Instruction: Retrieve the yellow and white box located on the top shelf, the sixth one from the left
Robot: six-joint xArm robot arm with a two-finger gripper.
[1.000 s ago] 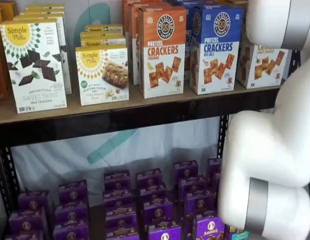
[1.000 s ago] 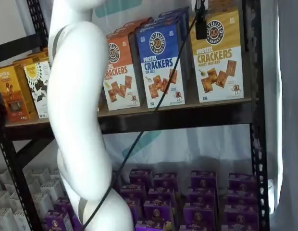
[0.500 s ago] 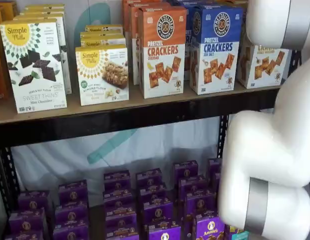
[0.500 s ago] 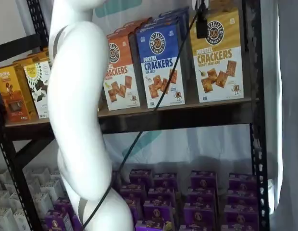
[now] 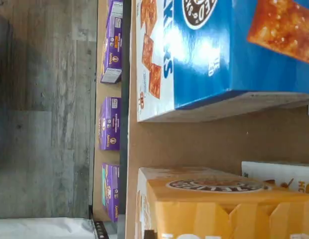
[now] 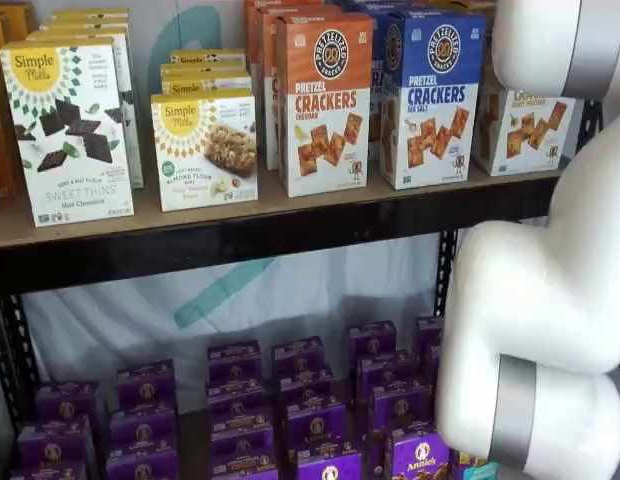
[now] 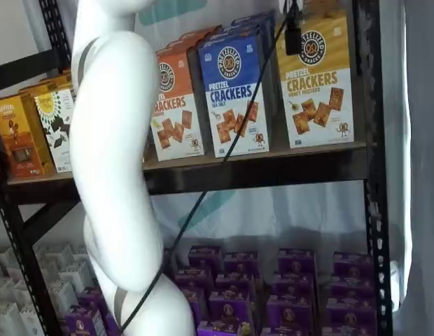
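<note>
Nearest the cameras we see the robot's bulky white arm (image 7: 108,168), its black cable (image 7: 224,157) trailing across the shelving. Beyond it runs the top shelf (image 7: 273,168), a tan wooden board with a black metal front rail. On it, at the right end, stands the yellow and white box (image 7: 316,80), a tall cardboard pretzel-cracker carton, upright, just beside the blue-topped cracker box (image 7: 234,91). A black finger of the gripper (image 7: 293,31) hangs at the box's upper left corner; we cannot tell whether the fingers are apart or together. In the wrist view the box's yellow top (image 5: 219,199) looms close, apart from the blue one (image 5: 209,55). We judge this the approach step: next, the fingers must straddle the yellow top and close.
</note>
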